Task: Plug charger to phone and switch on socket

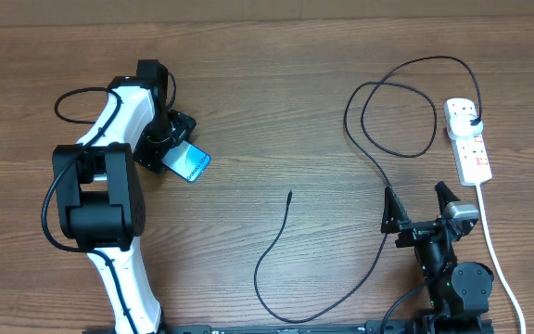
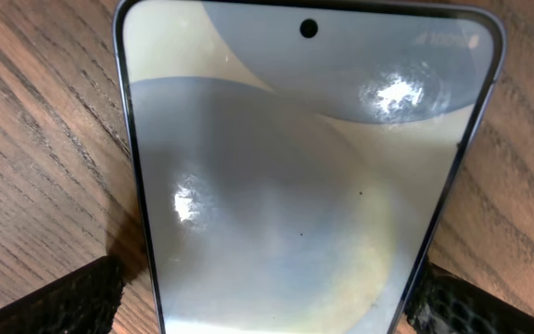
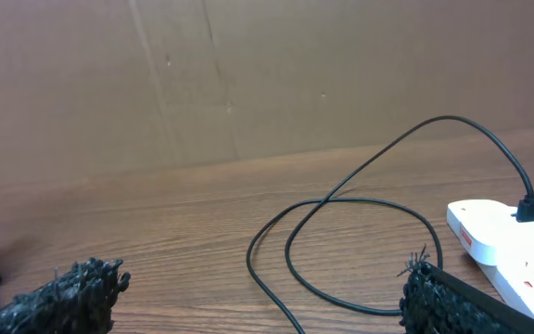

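Phone (image 1: 193,165) sits left of centre in the overhead view on the tabletop (image 1: 276,83). Cyan screen, text at one end, too small to read. Left wrist view: pale text at the screen's upper right, blurred and unreadable; the phone's lower end is cut off by the frame. Left end effector (image 1: 171,147) parted, pads (image 2: 54,301) flanking the phone. Shadowed gap on the frame-left side; contact on the other side unclear. Charger (image 1: 346,113) loops over the right half, tip (image 1: 290,193) lying at centre, well apart from the phone. Plug (image 1: 472,118) sits in the socket (image 1: 469,144) at the right edge; the socket's red markings are illegible. Right end effector (image 1: 413,189) lower right, wide, empty; fingers (image 3: 63,297) cropped in the right wrist view.
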You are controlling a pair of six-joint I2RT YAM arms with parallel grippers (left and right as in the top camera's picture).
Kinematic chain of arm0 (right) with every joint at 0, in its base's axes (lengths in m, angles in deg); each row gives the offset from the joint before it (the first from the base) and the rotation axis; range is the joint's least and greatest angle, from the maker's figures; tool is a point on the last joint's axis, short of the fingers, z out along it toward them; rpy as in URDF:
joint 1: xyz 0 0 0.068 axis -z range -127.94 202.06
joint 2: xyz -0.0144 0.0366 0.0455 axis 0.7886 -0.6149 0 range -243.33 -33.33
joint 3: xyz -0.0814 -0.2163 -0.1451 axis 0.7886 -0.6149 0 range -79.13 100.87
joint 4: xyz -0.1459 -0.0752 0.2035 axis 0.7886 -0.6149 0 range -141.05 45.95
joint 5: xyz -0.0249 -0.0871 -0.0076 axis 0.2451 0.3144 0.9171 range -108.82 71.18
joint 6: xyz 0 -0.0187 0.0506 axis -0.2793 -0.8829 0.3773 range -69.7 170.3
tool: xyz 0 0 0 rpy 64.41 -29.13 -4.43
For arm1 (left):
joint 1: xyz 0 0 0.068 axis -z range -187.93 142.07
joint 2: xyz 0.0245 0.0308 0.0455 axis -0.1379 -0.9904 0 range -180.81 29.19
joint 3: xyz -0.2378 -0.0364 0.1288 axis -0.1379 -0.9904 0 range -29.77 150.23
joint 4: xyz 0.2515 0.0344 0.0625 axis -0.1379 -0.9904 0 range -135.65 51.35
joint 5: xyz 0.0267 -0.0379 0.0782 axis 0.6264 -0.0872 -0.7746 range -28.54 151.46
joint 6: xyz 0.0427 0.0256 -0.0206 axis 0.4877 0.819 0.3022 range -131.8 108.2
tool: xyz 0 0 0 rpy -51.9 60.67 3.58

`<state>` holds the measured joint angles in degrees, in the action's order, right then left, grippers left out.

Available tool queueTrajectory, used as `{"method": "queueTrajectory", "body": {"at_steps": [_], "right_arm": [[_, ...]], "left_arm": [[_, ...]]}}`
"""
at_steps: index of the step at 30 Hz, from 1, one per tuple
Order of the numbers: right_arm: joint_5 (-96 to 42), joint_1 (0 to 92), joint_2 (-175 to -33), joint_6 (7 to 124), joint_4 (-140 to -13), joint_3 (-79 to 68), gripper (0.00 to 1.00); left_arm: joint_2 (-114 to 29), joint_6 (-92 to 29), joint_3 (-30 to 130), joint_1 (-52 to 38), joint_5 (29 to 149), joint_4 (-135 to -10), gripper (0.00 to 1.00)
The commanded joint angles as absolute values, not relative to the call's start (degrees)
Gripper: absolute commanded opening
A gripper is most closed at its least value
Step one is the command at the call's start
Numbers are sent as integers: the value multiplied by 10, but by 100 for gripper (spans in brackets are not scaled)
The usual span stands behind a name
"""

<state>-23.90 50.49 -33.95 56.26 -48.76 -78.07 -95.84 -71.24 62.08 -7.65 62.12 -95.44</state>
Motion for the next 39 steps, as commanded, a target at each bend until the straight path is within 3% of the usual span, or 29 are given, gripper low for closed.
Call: {"method": "queueTrajectory", "body": {"at_steps": [1,23,29,39], "right_arm": [[-234,502,-335,562,-485,-787,100],[-234,502,-335,562,-485,-787,100],[-234,502,-335,562,-485,-787,100],[-234,502,-335,562,-485,-787,100]], "left_arm": [[-983,-705,603,-78,610,-952,100],[-1025,-705,603,-78,641,-937,100],[-1025,-705,603,-78,641,-936,85],[-1025,-705,603,-78,641,-937,85]]}}
